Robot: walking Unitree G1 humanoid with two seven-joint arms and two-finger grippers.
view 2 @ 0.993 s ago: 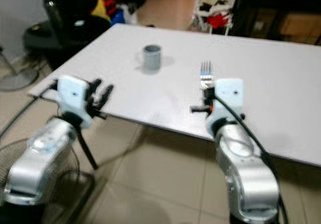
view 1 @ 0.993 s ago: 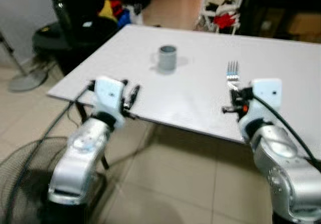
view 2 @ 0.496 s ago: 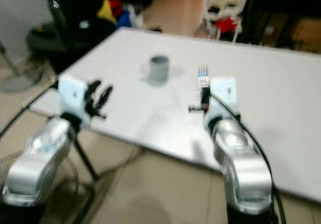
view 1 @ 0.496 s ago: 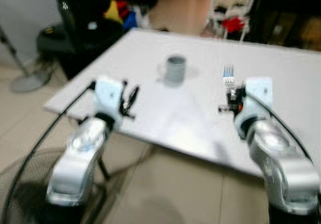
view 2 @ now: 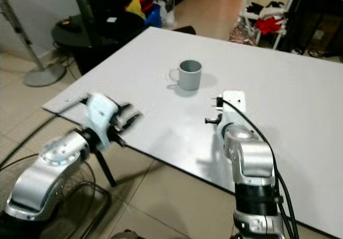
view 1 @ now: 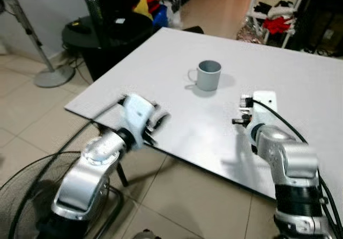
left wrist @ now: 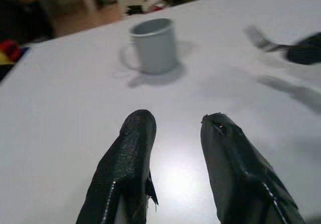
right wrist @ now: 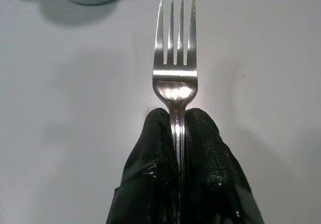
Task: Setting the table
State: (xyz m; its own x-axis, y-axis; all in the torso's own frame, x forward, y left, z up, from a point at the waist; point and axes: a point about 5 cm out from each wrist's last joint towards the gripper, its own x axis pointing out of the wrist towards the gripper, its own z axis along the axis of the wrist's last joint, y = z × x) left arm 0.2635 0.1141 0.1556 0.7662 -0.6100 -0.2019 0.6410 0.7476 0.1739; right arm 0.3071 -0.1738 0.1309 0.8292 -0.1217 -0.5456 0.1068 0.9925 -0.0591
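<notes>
Reaching over the near edge of the white table (view 1: pixel 300 89), my left gripper (left wrist: pixel 173 128) hovers low with its fingers parted and empty. My right gripper (right wrist: pixel 176 121) is pinched tight on the fork (right wrist: pixel 175 58) by its handle, above the tabletop, tines pointing straight ahead along my fingers. Beyond stands the grey mug (view 1: pixel 208 75), upright.

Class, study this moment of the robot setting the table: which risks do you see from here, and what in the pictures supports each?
1. The right gripper pinches the fork only by its thin handle, so it may twist or slip when set down.
2. The mug stands ahead and to the left of the tines; reaching that way might knock it.
3. The left gripper, open, hovers low near the table edge and might bump it.
</notes>
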